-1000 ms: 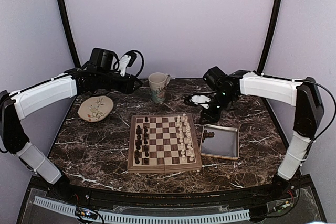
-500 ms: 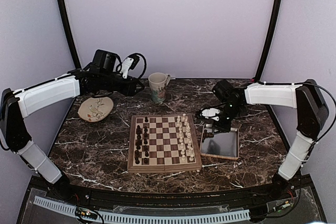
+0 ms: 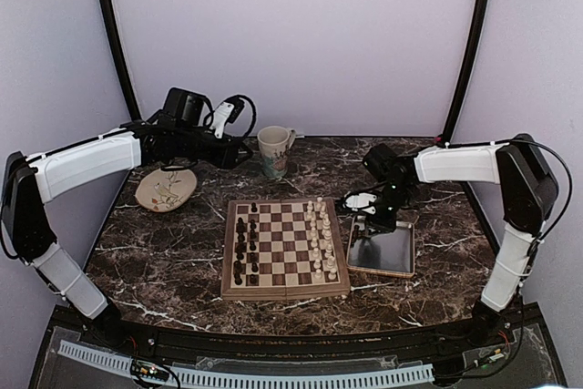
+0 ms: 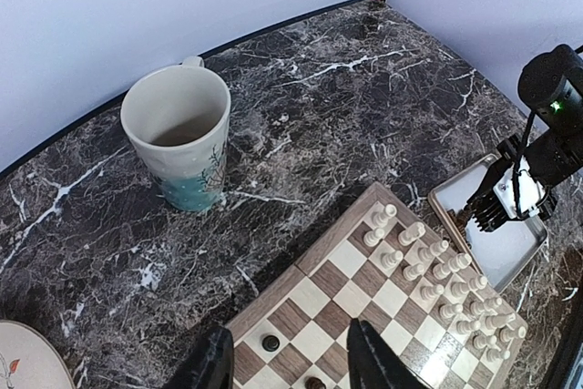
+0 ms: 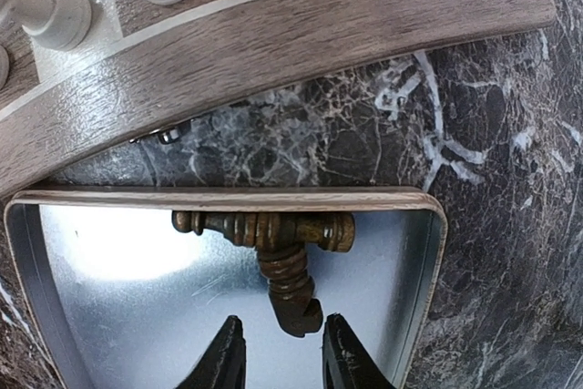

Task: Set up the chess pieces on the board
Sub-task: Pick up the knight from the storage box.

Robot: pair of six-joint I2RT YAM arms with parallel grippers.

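Observation:
The chessboard [image 3: 285, 249] lies mid-table, with dark brown chessmen [image 3: 241, 245] along its left side and cream-white ones on its right. Two dark chessmen lie on their sides in the metal tray [image 3: 401, 261]: one [image 5: 264, 228] along the tray's edge, the other [image 5: 290, 293] pointing at my right gripper. My right gripper [image 5: 282, 336] is open low over the tray, its tips either side of that piece's head and apart from it. It also shows in the top view [image 3: 363, 214]. My left gripper [image 4: 290, 366] is open and empty, held above the board's far-left corner [image 4: 301, 266].
A cream mug [image 3: 274, 151] stands behind the board, to the right of my left gripper [image 3: 239, 154] in the top view. A flowered plate [image 3: 167, 188] lies at the back left. The board's wooden border [image 5: 273, 34] runs just beyond the tray's rim. White chessmen [image 3: 319, 239] stand near the tray.
My right gripper has swung from behind the tray to low over its far-left corner, at the lying dark pieces. My left arm has shifted slightly right.

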